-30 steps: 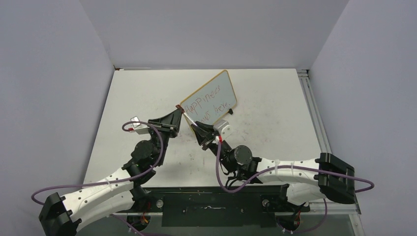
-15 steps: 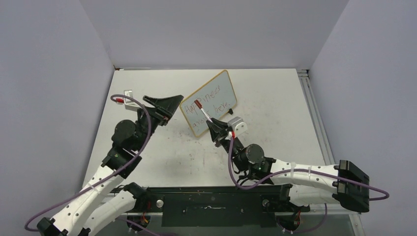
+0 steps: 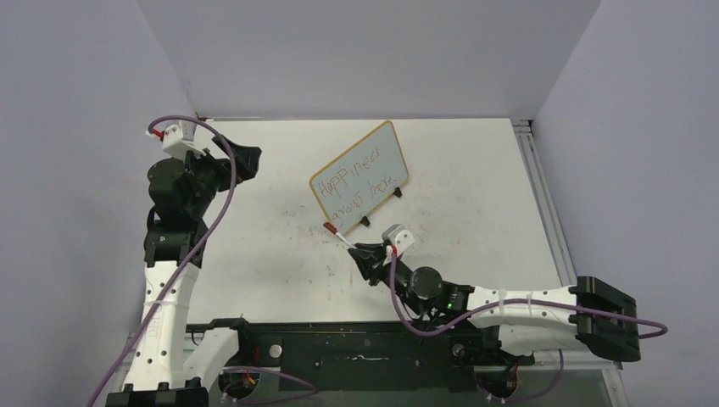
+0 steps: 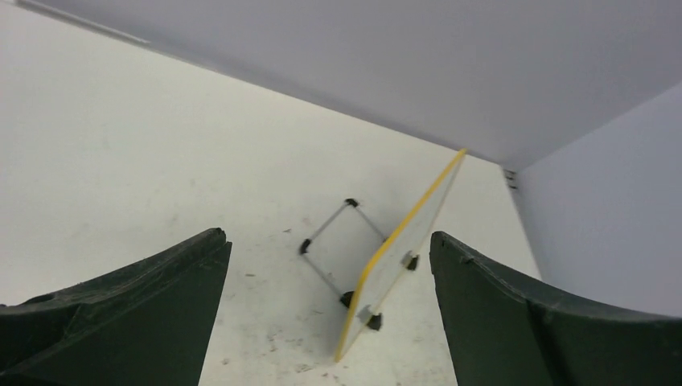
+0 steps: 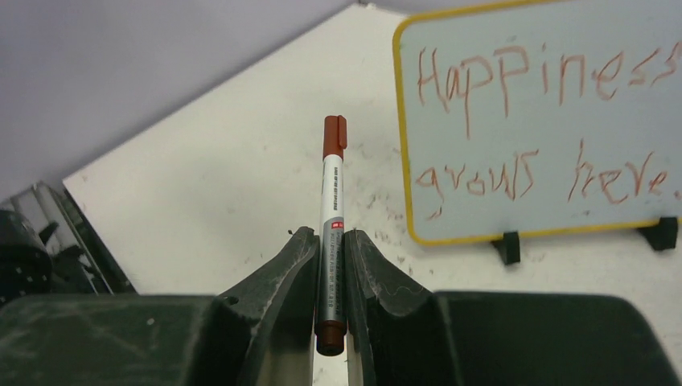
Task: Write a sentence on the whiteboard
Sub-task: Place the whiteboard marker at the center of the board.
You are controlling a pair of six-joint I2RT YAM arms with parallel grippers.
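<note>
The whiteboard stands tilted on its black feet at the table's middle back, with the red sentence "Happiness grows here" in two lines. In the right wrist view the whiteboard and sentence fill the upper right. My right gripper sits just in front of the board, shut on a capped red-and-white marker that points toward the board's lower left corner without touching it. My left gripper is raised at the far left, open and empty. Between its fingers the left wrist view shows the whiteboard edge-on with its wire stand.
Faint red-grey scuff marks dot the white tabletop in front of the board. A metal rail runs along the table's right edge. Grey walls close in the back and both sides.
My left gripper opened, and the left arm swung up and away from the board's left corner to the far left. My right arm drew the marker back from the board toward the near side.
</note>
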